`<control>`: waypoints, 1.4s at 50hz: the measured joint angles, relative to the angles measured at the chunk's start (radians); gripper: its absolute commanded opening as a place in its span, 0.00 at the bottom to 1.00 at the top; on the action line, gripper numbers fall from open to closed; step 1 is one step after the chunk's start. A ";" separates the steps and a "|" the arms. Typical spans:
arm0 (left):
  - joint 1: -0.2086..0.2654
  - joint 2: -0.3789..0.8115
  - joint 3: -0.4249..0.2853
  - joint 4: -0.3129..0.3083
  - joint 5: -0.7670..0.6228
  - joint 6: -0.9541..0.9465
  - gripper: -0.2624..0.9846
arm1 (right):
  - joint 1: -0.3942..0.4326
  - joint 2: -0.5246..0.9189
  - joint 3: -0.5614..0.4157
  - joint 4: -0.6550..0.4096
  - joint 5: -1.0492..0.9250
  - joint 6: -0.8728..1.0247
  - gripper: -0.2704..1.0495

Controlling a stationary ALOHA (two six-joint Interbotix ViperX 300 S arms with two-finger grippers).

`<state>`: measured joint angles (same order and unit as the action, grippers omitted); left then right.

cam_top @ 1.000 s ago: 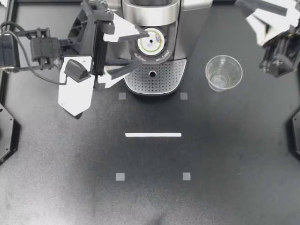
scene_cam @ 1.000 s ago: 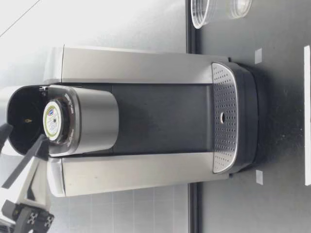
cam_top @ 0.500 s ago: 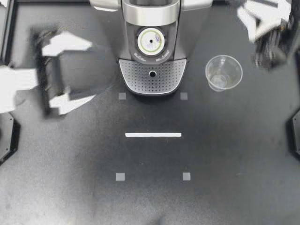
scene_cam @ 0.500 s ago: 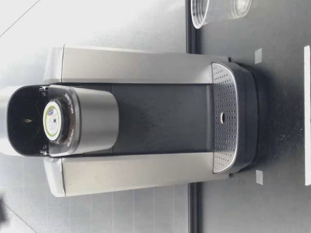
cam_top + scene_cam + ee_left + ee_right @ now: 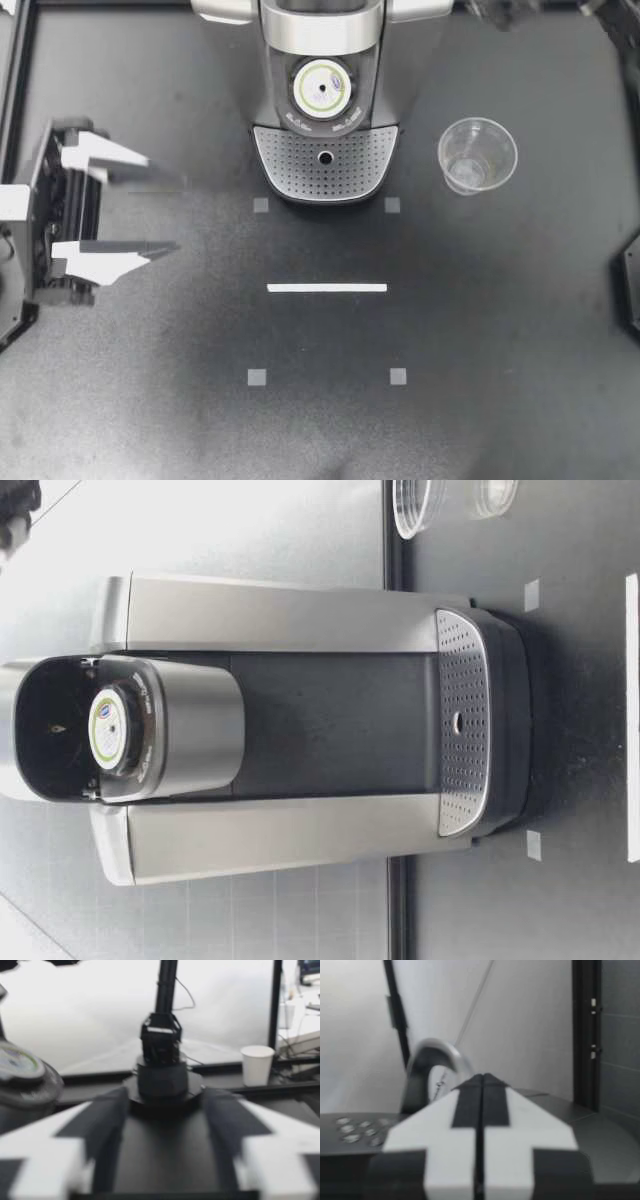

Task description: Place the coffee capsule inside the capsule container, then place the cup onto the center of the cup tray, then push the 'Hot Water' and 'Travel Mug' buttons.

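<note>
Top view: white-lidded, green-rimmed coffee capsule [image 5: 322, 88] inside open capsule container [image 5: 352, 108]

No readable text — coffee capsule [image 5: 322, 88] label, coffee machine [image 5: 320, 30] markings (front panel) too small.

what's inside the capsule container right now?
The coffee capsule sits in the capsule container, its foil top facing up. Its body below the foil is hidden by the container's wall.

The coffee machine [image 5: 325, 130] is silver and black, the cup [image 5: 477, 155] clear
</note>
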<state>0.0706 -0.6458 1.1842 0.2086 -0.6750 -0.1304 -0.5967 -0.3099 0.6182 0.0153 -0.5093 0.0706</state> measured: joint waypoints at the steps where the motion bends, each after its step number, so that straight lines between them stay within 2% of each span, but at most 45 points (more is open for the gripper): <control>1: -0.002 0.002 0.005 0.000 0.000 -0.003 0.48 | -0.005 0.011 -0.009 -0.002 0.006 0.000 0.23; 10: -0.008 0.002 0.015 0.000 -0.002 -0.014 0.38 | -0.037 0.087 -0.078 -0.008 0.043 0.000 0.23; 21: -0.008 0.000 0.017 0.000 0.000 -0.014 0.38 | -0.040 0.153 -0.123 -0.012 0.048 0.003 0.23; 31: -0.008 -0.011 0.017 -0.002 -0.002 -0.005 0.38 | -0.034 0.158 -0.137 -0.014 0.046 0.005 0.23; 56: -0.009 -0.017 0.017 -0.005 -0.002 0.003 0.38 | 0.057 0.124 -0.123 -0.035 0.048 0.005 0.23; 70: -0.009 -0.017 0.017 -0.005 -0.002 0.003 0.38 | 0.166 0.071 -0.057 -0.038 0.046 0.009 0.23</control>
<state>0.0614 -0.6627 1.2011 0.2040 -0.6765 -0.1273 -0.4310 -0.2393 0.5614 -0.0230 -0.4633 0.0798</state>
